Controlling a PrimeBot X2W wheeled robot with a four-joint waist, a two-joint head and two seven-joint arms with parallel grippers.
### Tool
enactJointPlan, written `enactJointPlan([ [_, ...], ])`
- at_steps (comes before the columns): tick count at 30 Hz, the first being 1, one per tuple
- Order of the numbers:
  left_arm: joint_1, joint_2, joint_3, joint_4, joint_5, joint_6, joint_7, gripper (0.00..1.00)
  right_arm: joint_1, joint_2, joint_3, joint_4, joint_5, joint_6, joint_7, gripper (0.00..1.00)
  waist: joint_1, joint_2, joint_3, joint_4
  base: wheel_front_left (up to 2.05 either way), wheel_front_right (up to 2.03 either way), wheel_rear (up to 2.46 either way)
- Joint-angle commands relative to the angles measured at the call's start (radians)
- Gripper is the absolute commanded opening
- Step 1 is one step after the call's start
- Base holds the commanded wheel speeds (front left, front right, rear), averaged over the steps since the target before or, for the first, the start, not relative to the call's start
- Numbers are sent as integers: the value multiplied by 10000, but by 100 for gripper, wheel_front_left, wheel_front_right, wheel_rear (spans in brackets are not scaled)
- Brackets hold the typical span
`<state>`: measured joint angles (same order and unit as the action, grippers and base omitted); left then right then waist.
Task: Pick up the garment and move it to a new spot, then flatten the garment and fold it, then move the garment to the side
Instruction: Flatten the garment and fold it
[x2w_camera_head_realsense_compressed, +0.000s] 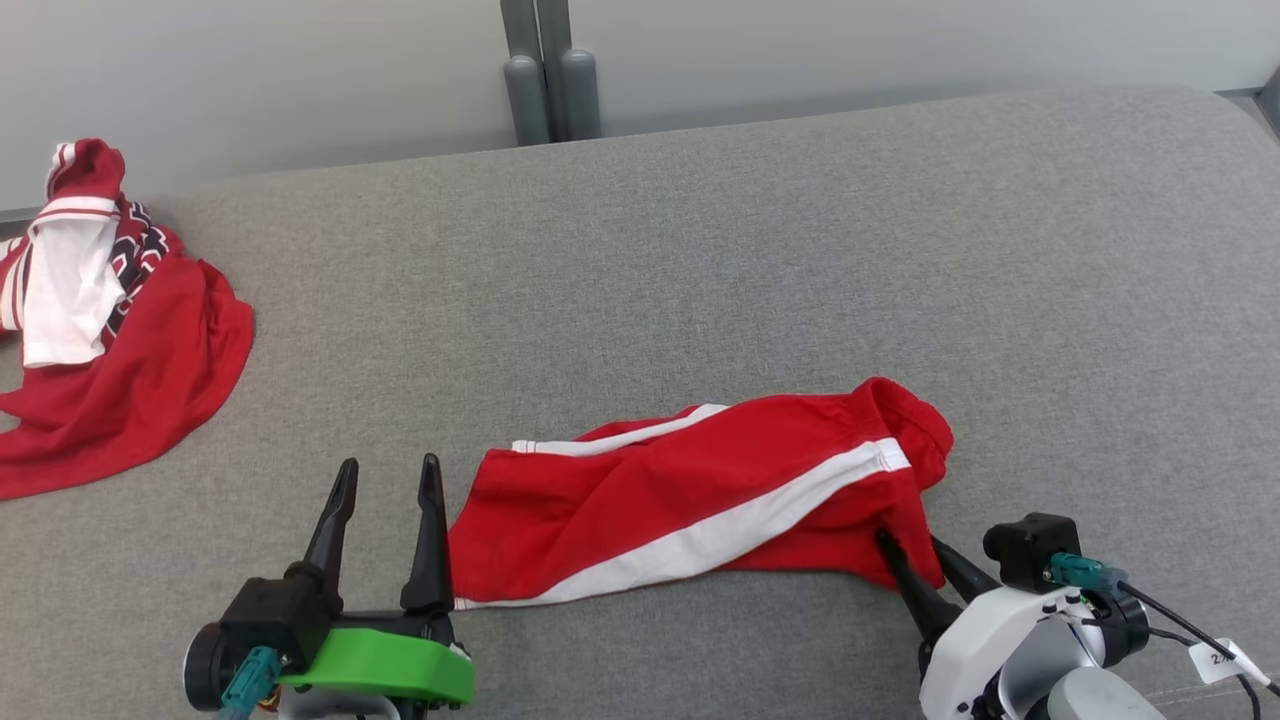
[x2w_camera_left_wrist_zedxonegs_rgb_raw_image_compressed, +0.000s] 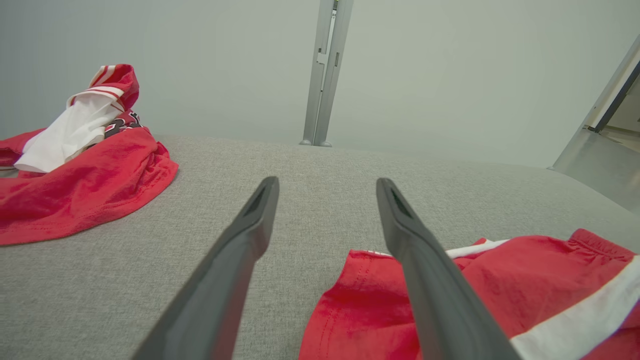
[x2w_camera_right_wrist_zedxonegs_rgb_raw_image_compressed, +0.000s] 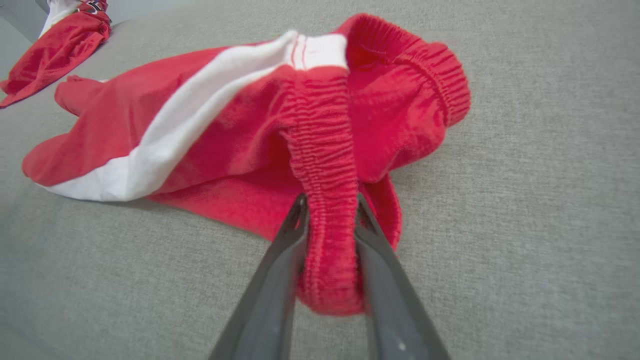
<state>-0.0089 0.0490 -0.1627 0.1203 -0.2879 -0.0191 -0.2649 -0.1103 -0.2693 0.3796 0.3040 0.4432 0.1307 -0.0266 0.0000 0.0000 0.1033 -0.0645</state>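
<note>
Two garments on grey padded surface (x2w_camera_head_realsense_compressed: 700, 250). Task piece: red shorts (x2w_camera_head_realsense_compressed: 700, 500) (x2w_camera_left_wrist_zedxonegs_rgb_raw_image_compressed: 525, 280) (x2w_camera_right_wrist_zedxonegs_rgb_raw_image_compressed: 225, 125) with white side stripe, near edge, centre to right. Lying flat-ish, some bunching at right end.

Long axis left to right, right end tilted slightly toward far side. Waistband (x2w_camera_right_wrist_zedxonegs_rgb_raw_image_compressed: 325, 150) end pointing right; leg hem end pointing left. White stripe along same axis, hem to waistband. Second white strip along far edge of shorts, short length visible.

Right gripper (x2w_camera_head_realsense_compressed: 908, 545) (x2w_camera_right_wrist_zedxonegs_rgb_raw_image_compressed: 330, 200) at near right, reaching in from near side onto waistband end. Elastic band bunched into a ridge between the two dark fingers (x2w_camera_right_wrist_zedxonegs_rgb_raw_image_compressed: 280, 260), one finger against each side: pinching waistband, narrow gap filled by cloth. Small loop of band bulging out below fingertips in right wrist view. Cloth resting on surface, not lifted.

Left gripper (x2w_camera_head_realsense_compressed: 388, 470) (x2w_camera_left_wrist_zedxonegs_rgb_raw_image_compressed: 327, 185) at near left, just beside hem end of shorts. Fingers spread wide, nothing between them but bare grey surface. Right-hand finger over left corner of shorts in left wrist view; contact with cloth not clear.

Other garment: red and white top (x2w_camera_head_realsense_compressed: 120, 340) (x2w_camera_left_wrist_zedxonegs_rgb_raw_image_compressed: 85, 185) (x2w_camera_right_wrist_zedxonegs_rgb_raw_image_compressed: 55, 45), crumpled heap at far left, well apart from shorts. Dark lettering partly visible, not legible.

Beyond far edge: pale wall, grey upright post (x2w_camera_head_realsense_compressed: 550, 90).
</note>
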Motion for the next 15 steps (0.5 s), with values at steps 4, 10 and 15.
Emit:
enactJointPlan([
  [4,103,27,56,-36,84,6,9,100,60,130,-242,134,-184,1,-252,100,0,0,-11,8,0,0,0],
  [10,157,27,106,-101,19,45,9,100,294,186,-767,-8,-389,1,-406,100,0,0,-5,-103,0,0,0],
  [15,101,27,101,-148,-11,53,9,100,338,228,-1359,-531,-568,1,-743,100,0,0,2,-194,0,0,0],
])
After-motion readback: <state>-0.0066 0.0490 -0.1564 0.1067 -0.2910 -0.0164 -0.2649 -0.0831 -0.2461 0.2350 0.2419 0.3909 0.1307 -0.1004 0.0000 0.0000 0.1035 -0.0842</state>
